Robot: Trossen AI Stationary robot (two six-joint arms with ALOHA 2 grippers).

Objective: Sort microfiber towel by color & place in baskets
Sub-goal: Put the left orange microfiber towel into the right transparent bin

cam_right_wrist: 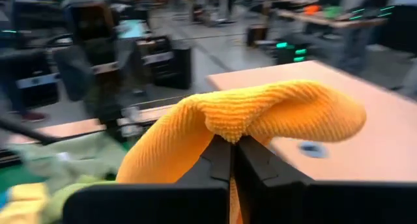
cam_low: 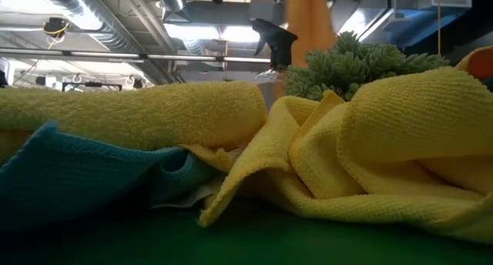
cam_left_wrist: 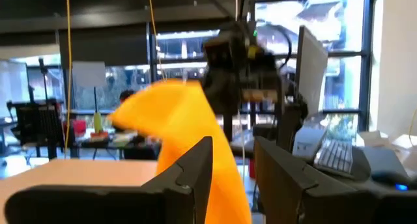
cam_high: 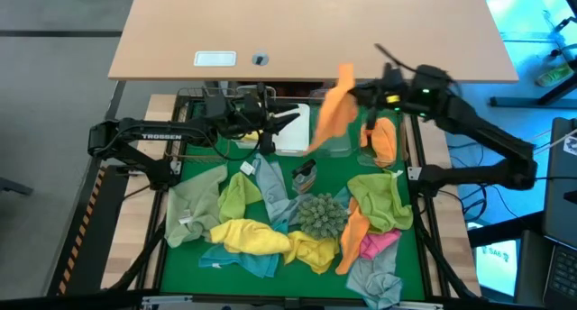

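An orange towel (cam_high: 332, 112) hangs in the air over the baskets at the far end of the green mat, with my right gripper (cam_high: 359, 94) shut on it. Below it stand a clear basket (cam_high: 337, 148) and a white basket (cam_high: 290, 137). Another basket holds an orange towel (cam_high: 383, 141). My left gripper (cam_high: 287, 121) stands open just left of the hanging towel, its fingers (cam_left_wrist: 195, 175) level. The towel (cam_left_wrist: 189, 133) shows past the gap; I cannot tell whether it touches them. Yellow (cam_high: 257, 236), green (cam_high: 379, 197) and other towels lie on the mat. My right gripper pinches a bunched fold of the orange towel (cam_right_wrist: 228, 127) between its two fingers (cam_right_wrist: 218, 160). The fingers reach nearly level, from the table's right side. The cloth drapes over both sides of the fingertips and hangs slack below them, clear of the mat and the baskets.
A spiky grey-green ball (cam_high: 320, 215) and a spray bottle (cam_high: 304, 175) sit among the towels mid-mat. A pink towel (cam_high: 380, 242) and a grey one (cam_high: 374, 278) lie near the front right. A wooden tabletop (cam_high: 306, 31) lies beyond the mat.
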